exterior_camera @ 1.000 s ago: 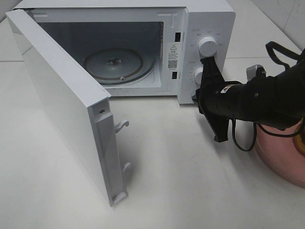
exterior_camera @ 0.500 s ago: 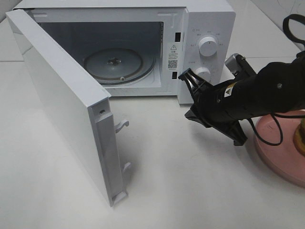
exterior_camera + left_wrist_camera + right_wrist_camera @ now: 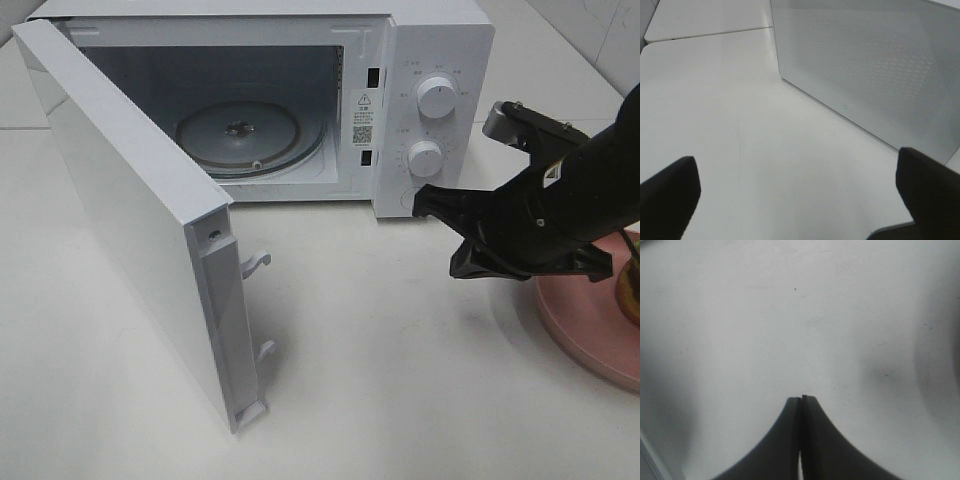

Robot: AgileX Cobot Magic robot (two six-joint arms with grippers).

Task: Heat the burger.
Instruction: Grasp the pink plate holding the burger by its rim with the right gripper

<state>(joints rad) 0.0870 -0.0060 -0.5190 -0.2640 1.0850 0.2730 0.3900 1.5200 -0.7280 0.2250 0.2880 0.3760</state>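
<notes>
We note the right pincer pressed together, empty, over the worktop near the microwave. The left pincer is spread, facing its open door.

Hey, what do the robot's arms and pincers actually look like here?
The right arm is matte black and bulky, with a small white-and-yellow sticker and a silver-grey metal part. The right pincer has dark fingers curving to a thin tip. The left pincer shows only two blunt black fingertips; its arm is out of view.
</notes>
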